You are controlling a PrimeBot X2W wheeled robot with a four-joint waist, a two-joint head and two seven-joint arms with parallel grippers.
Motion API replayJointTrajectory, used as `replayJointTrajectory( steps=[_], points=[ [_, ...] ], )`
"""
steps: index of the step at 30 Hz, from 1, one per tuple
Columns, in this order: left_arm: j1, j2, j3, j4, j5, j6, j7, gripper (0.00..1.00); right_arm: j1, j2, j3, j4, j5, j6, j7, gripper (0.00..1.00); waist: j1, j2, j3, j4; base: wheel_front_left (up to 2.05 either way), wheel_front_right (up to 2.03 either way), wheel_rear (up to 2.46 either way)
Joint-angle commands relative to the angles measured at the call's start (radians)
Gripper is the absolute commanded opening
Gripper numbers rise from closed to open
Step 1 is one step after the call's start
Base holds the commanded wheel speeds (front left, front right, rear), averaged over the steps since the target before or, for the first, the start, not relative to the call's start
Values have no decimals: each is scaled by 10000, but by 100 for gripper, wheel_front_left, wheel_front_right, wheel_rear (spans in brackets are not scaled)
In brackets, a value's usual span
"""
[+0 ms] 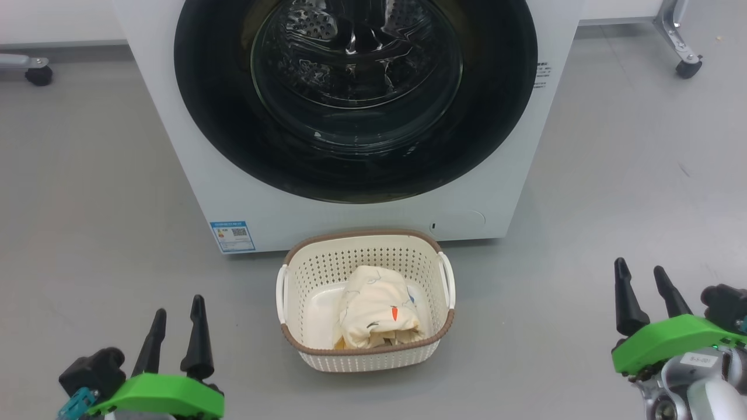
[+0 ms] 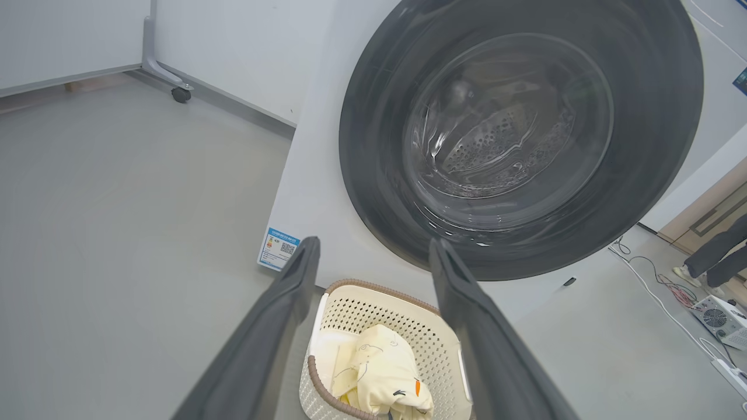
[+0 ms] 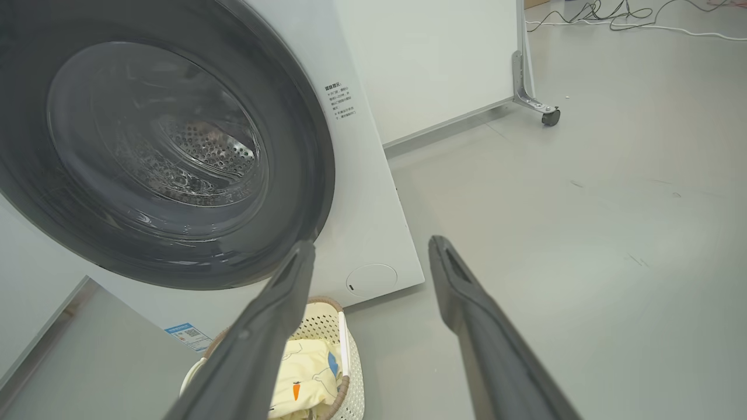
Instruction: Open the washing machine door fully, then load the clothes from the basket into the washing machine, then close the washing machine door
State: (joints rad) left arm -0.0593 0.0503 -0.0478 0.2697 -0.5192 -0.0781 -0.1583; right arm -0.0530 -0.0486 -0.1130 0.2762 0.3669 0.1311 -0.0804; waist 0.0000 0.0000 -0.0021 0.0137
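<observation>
The white washing machine (image 1: 175, 146) stands ahead, its round black-rimmed door (image 1: 222, 134) shut flat against the front, steel drum visible through the glass. On the floor before it sits the cream basket (image 1: 327, 274) holding folded cream-yellow clothes (image 1: 379, 309) with an orange carrot mark. My left gripper (image 1: 178, 318) hovers open at the lower left of the basket, nothing between its fingers. At the lower right, my right gripper (image 1: 645, 280) is open and empty too. The left wrist view looks at the door (image 2: 373, 175) and basket (image 2: 379, 309); the right wrist view shows the door (image 3: 303, 134) and clothes (image 3: 303, 373).
Grey floor surrounds the machine. Wheeled panel feet stand at the back left (image 1: 38, 73) and back right (image 1: 687, 67). A blue sticker (image 1: 232, 235) and a round hatch (image 1: 461, 223) mark the machine's lower front. Cables and a person's legs (image 2: 715, 256) lie off to the right.
</observation>
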Motion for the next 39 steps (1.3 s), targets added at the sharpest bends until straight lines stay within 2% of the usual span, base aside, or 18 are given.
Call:
replayJointTrajectory(
  steps=[1,32,39],
  points=[
    [-610,149,180,-395,318,21,-135,100,-638,-104,228,-397,-333,-3,-189,100,0,0,0,7,0,0,0],
    [-898,66,-66,-155,3558,26,-1016,100,-1031,-49,727,-51,-4082,-4,-1124,100,0,0,-114,179,0,0,0],
    [-953,55,-69,-78,3648,87,-1035,100,-1033,-35,692,-36,-4134,-4,-1155,100,0,0,-66,175,0,0,0]
  ],
)
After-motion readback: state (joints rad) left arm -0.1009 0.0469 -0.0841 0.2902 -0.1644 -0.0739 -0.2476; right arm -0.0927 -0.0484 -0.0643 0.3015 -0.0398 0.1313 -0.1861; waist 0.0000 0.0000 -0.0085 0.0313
